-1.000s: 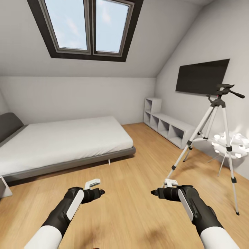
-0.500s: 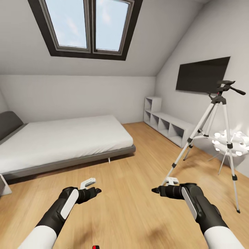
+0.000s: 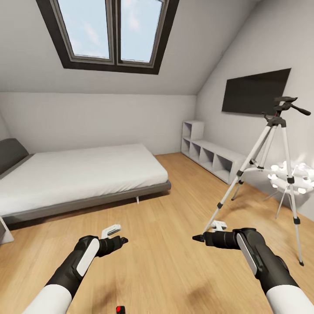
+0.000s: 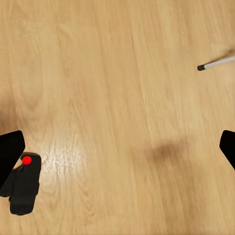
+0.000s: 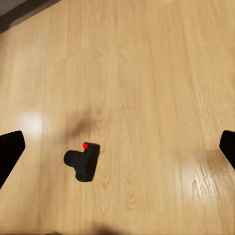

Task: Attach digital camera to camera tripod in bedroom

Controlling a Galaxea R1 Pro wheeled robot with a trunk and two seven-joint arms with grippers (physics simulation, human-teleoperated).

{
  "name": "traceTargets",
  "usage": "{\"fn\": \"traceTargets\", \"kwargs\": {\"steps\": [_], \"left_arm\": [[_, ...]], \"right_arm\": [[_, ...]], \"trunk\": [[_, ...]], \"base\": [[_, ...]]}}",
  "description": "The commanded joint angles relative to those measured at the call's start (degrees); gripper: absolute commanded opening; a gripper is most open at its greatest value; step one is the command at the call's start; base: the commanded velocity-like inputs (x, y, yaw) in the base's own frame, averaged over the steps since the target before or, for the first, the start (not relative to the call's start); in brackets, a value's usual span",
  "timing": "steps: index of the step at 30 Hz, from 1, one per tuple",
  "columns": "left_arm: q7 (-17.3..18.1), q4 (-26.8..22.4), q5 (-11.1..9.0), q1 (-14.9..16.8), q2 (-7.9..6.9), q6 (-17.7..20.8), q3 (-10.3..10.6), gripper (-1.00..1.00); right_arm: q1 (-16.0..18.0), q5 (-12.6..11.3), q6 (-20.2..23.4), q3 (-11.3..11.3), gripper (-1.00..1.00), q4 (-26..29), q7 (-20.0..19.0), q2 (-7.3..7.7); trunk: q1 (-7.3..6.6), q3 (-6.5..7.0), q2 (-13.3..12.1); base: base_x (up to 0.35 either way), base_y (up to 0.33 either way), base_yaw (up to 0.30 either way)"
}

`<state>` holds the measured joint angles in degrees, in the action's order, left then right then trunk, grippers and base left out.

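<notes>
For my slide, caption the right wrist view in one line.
Digital camera lying alone on the light wood floor, left of centre below the right gripper's open jaws.

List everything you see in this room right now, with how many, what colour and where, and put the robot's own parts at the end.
digital camera: one, black with a red dot, lying on the wood floor near the robot, between the two arms.
camera tripod: one, silver-white legs with black head and handle, standing on the floor at right, nothing mounted on it.
bed: one, grey frame, white mattress, at left.
skylight: one, dark frame, in the sloped ceiling.
wall screen: one, black, on the right wall.
shelf unit: one, pale grey, along the right wall.
lamp: one, cluster of white globes, behind the tripod.
left pincer: black, open, empty, over the floor.
right pincer: black, open, empty, over the floor.
</notes>
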<state>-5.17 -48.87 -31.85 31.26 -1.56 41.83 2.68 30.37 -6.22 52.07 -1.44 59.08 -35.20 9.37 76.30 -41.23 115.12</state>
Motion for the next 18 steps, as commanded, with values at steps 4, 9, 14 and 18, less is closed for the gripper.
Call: {"fn": "traceTargets", "kwargs": {"steps": [4,9,14,18], "left_arm": [[-0.57,-0.04,-0.59,0.03,-0.04,0.10,0.22,1.00],[-0.66,-0.01,-0.54,0.03,-0.03,0.04,0.22,1.00],[-0.96,-0.09,-0.03,0.03,0.01,-0.45,0.44,1.00],[-0.99,-0.10,0.08,0.03,-0.02,-0.57,0.48,1.00]], "right_arm": [[0.04,-0.50,0.55,-0.05,1.00,0.03,-0.49,0.13],[0.04,-0.43,0.57,-0.05,1.00,0.00,-0.66,0.17],[0.04,-0.46,0.25,-0.05,1.00,0.07,-0.80,0.19],[0.04,-0.54,0.31,-0.05,1.00,0.07,-0.95,0.22]], "trunk": [[0.88,-0.78,1.65],[1.98,-1.68,3.65],[3.07,-2.58,5.66],[3.95,-3.30,7.26]], "base": [[0.000,0.000,0.000],[0.000,0.000,0.000],[0.000,0.000,0.000],[0.000,0.000,0.000]]}}
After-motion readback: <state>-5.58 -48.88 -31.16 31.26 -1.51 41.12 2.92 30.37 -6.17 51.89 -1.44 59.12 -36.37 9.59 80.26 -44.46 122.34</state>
